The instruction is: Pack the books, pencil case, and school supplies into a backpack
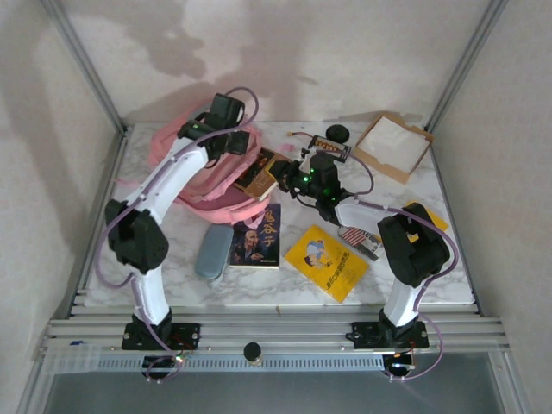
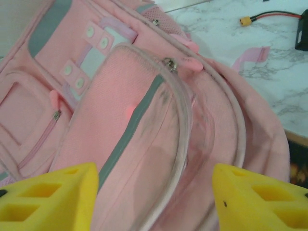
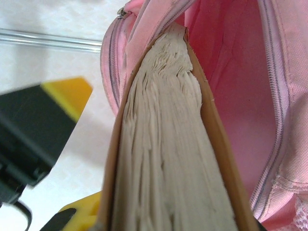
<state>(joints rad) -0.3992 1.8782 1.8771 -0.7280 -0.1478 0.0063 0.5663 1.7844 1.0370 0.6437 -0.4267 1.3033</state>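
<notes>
The right hand (image 1: 283,178), clamped on the brown paperback book (image 3: 163,144), holds it in the mouth of the large pink fabric backpack (image 3: 231,67), far left. The left hand (image 2: 154,192) stands apart, holding nothing, so the mouth may sag shut and block it.

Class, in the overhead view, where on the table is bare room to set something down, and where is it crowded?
Bare marble runs along the near edge of the table, bordered by the pencil case, dark blue book and yellow book. A smaller patch lies between the cardboard tray and right arm. Crowded: the centre, around the backpack.
</notes>
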